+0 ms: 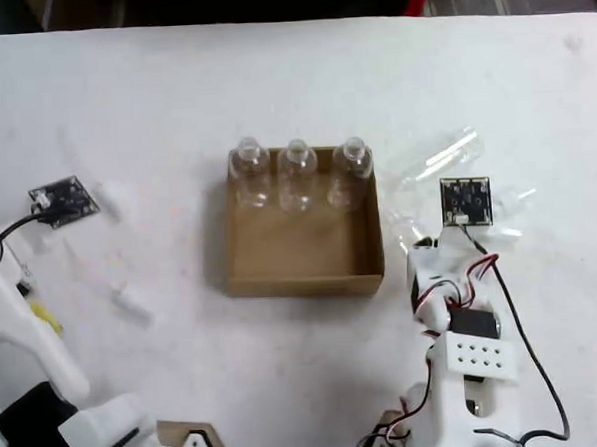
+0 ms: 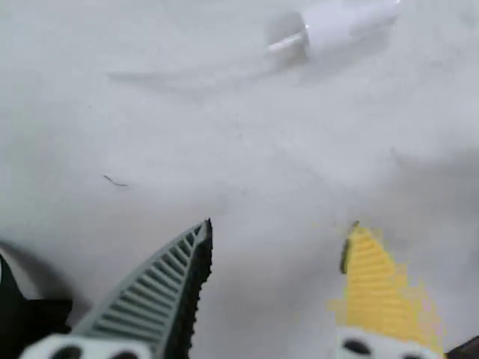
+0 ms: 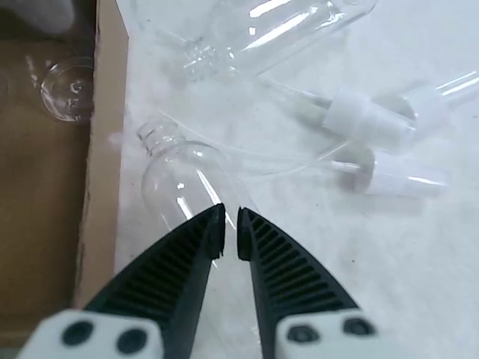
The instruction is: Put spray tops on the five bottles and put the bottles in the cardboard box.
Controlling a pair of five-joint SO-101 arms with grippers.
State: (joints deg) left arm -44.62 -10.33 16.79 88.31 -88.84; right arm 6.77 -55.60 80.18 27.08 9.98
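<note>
Three clear bottles (image 1: 298, 173) without spray tops stand in a row along the far wall of the cardboard box (image 1: 307, 281). Beside the box, two uncapped clear bottles lie on the white table: one (image 3: 183, 176) directly under my right gripper (image 3: 230, 211), the other (image 3: 277, 30) farther off. Three white spray tops (image 3: 370, 120) with thin tubes lie next to them. The right gripper's black fingers are slightly open with nothing between them. My left gripper (image 2: 281, 228) is open just above bare table, and a loose white spray top (image 2: 337, 26) lies some way ahead of it.
The box wall (image 3: 105, 149) runs close beside the nearer lying bottle. Both lying bottles are right of the box. The right arm's cable (image 1: 525, 342) trails across the near table. Two loose spray tops lie between the left arm and the box.
</note>
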